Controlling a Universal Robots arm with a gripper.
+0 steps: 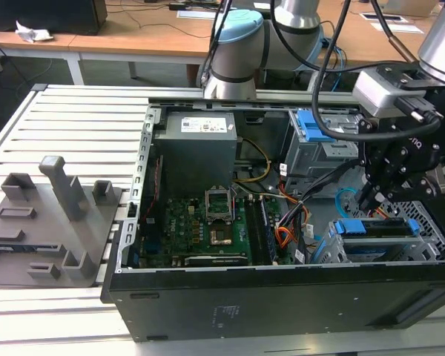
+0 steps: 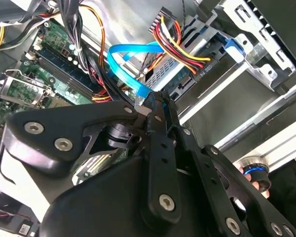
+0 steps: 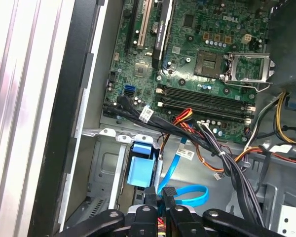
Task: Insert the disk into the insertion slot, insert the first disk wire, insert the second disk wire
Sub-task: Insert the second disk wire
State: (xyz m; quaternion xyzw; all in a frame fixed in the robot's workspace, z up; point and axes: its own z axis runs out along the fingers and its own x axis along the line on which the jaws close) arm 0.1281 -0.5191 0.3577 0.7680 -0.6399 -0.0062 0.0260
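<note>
The disk (image 1: pixel 377 228), in its bright blue frame, sits inside the insertion slot (image 1: pixel 430 219), a grey perforated cage at the exterior view's right end of the open computer case. My gripper (image 1: pixel 371 194) hangs just above and beside it. In both wrist views the fingers (image 2: pixel 160 123) are closed together on the plug end of the second disk wire (image 2: pixel 123 54), a flat light-blue cable looping away from the gripper (image 3: pixel 160 193). The first disk wire (image 2: pixel 175 47), a red, orange and black bundle, ends in a dark plug (image 2: pixel 203 70) lying against the disk's end.
The motherboard (image 1: pixel 208 222) and grey power supply (image 1: pixel 196 152) fill the case's left half. A taller cage with blue latches (image 1: pixel 315 126) stands behind the gripper. Black cable bundles (image 3: pixel 227 163) cross near the slot. A grey fixture tray (image 1: pixel 52 222) lies outside the case at the exterior view's left.
</note>
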